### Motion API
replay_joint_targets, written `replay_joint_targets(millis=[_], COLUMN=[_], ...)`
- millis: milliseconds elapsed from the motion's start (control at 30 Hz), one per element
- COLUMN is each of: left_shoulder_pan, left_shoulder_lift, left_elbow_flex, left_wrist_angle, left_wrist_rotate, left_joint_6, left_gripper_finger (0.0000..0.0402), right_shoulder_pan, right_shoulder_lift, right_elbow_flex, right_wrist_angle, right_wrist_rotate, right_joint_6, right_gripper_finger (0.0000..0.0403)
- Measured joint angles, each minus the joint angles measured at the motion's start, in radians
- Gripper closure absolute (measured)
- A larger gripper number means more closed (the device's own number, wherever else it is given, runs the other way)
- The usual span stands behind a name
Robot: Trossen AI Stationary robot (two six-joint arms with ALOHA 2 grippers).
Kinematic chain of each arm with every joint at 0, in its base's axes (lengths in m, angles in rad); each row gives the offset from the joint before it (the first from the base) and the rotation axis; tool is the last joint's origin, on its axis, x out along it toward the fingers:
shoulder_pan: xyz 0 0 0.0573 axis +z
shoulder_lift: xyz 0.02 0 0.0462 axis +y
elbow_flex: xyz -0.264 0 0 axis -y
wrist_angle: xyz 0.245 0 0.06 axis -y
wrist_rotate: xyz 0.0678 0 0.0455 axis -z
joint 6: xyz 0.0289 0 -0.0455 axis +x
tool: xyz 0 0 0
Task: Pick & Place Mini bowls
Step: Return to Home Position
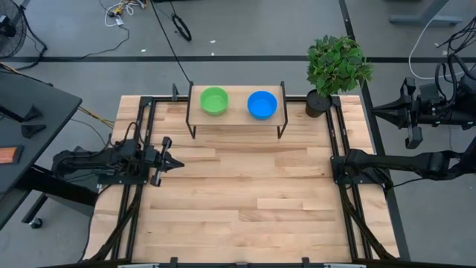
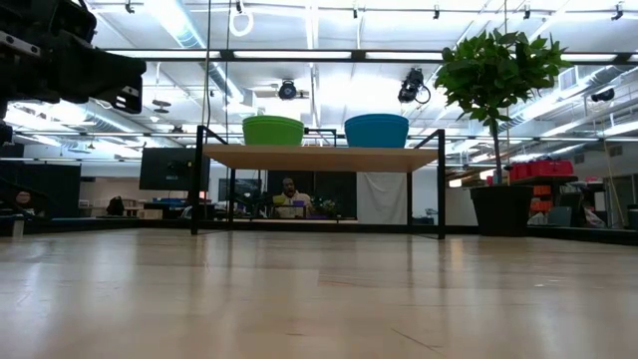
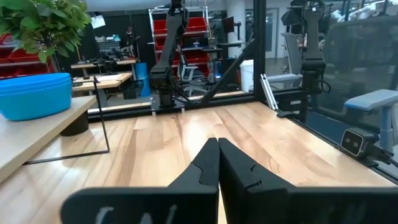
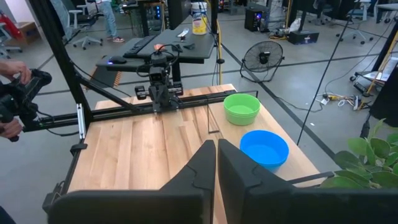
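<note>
Mini bowls sorted by colour on the far shelf, both arms clear of it.
The green stack (image 1: 214,100) sits left of the blue stack (image 1: 262,104) on the shelf (image 1: 236,92), nested glossy and shallow. The left tool (image 3: 218,142) rests low at the left edge of the worktop (image 1: 245,201) and the right tool (image 4: 216,144) hangs high at right. Both are pinched closed and empty, seemingly homing.

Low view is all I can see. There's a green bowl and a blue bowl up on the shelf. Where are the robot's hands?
Observer: The left gripper is over the left side of the table, away from the shelf.
Operator: Is it holding anything?
Observer: No. Its wrist view shows its fingers shut together on nothing.
Operator: And the other one?
Observer: The right gripper is shut and empty too, at the table's right side.
</note>
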Motion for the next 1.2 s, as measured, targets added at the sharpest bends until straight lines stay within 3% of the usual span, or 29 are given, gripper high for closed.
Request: replay_joint_targets(millis=[333, 1200], left_shoulder_pan=[0.0, 0.0], left_shoulder_lift=[0.003, 0.003], left_elbow_flex=[0.0, -0.001], left_wrist_angle=[-0.004, 0.069], left_wrist_rotate=[-0.001, 0.0], left_joint_6=[-0.182, -0.182], left_gripper_finger=[0.0379, 0.0372], right_shoulder_pan=[0.0, 0.0], right_shoulder_lift=[0.0, 0.0], right_elbow_flex=[0.0, 0.0], right_wrist_angle=[0.0, 0.0], right_wrist_rotate=[0.0, 0.0], right_joint_6=[0.0, 0.0], right_gripper_finger=[0.038, 0.038])
